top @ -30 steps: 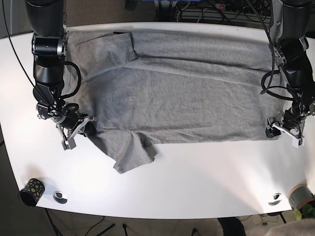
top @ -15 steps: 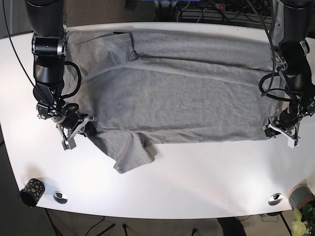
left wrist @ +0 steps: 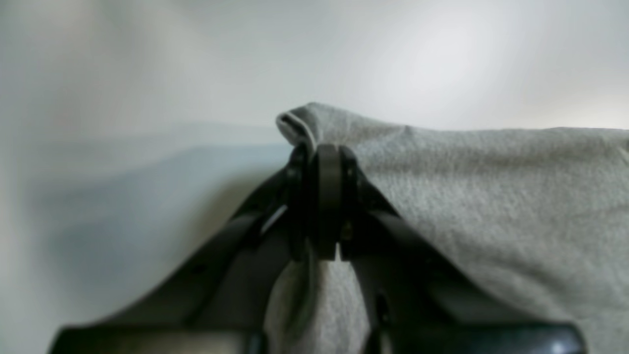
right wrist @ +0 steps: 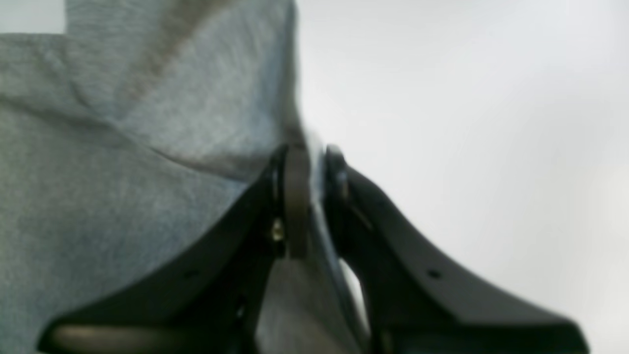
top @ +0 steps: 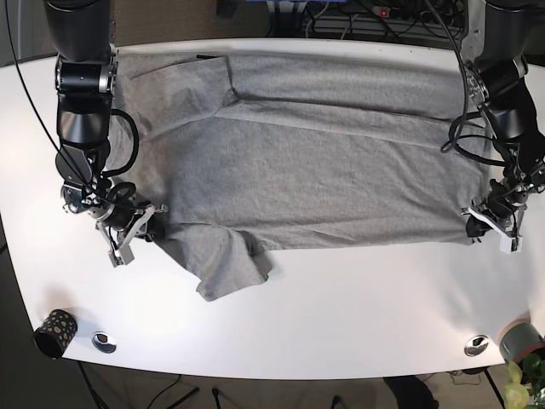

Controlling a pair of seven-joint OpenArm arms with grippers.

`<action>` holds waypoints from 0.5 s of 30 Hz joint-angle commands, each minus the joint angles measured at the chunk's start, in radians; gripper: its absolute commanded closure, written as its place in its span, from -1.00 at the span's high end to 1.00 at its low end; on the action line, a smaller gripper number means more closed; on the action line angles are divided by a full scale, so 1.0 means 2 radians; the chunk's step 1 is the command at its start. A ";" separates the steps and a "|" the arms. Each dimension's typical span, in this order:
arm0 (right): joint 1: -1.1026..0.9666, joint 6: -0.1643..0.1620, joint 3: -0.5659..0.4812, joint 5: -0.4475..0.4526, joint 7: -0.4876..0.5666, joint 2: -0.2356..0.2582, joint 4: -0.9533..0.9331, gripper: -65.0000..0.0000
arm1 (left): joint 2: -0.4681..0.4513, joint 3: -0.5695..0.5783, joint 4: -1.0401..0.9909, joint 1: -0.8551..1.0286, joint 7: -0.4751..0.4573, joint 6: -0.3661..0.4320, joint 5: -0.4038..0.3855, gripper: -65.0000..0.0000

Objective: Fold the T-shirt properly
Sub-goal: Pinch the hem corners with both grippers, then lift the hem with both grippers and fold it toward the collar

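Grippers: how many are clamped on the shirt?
2: the left gripper pinches the shirt at its hem corner, the right gripper at the edge by the sleeve.

Base camera looking straight down from high overhead, taking in the whole white table (top: 341, 298), both wrist cameras riding close behind their own closed jaws, facing forward along them, each sharing a grey T-shirt (top: 315, 162) edge with the base view
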 commanded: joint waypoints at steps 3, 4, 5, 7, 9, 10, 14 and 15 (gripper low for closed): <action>-0.012 0.004 0.030 0.002 -0.021 0.008 0.084 -0.85 | 0.006 0.007 0.090 0.000 0.028 -0.005 -0.014 -1.00; -0.019 0.004 0.040 0.002 -0.027 0.007 0.096 -0.85 | 0.007 0.007 0.102 0.003 0.034 -0.005 -0.014 -1.00; -0.026 0.004 0.050 0.002 -0.036 0.006 0.113 -0.85 | 0.007 0.007 0.121 0.008 0.042 -0.005 -0.014 -1.00; -0.034 0.004 0.062 0.002 -0.052 0.005 0.140 -0.85 | 0.008 0.007 0.150 0.019 0.052 -0.005 -0.014 -1.00; -0.046 0.004 0.065 0.002 -0.070 0.006 0.165 -0.85 | 0.016 0.007 0.175 0.032 0.060 -0.005 -0.015 -1.00; -0.052 0.005 0.065 0.002 -0.075 0.008 0.176 -0.85 | 0.021 0.006 0.187 0.035 0.066 -0.006 -0.015 -1.00; -0.070 0.004 0.065 0.002 -0.080 0.008 0.208 -0.85 | 0.029 -0.026 0.225 0.052 0.088 -0.006 -0.015 -1.00; -0.074 0.004 0.065 0.001 -0.080 0.008 0.212 -0.84 | 0.030 -0.031 0.229 0.054 0.092 -0.006 -0.014 -1.00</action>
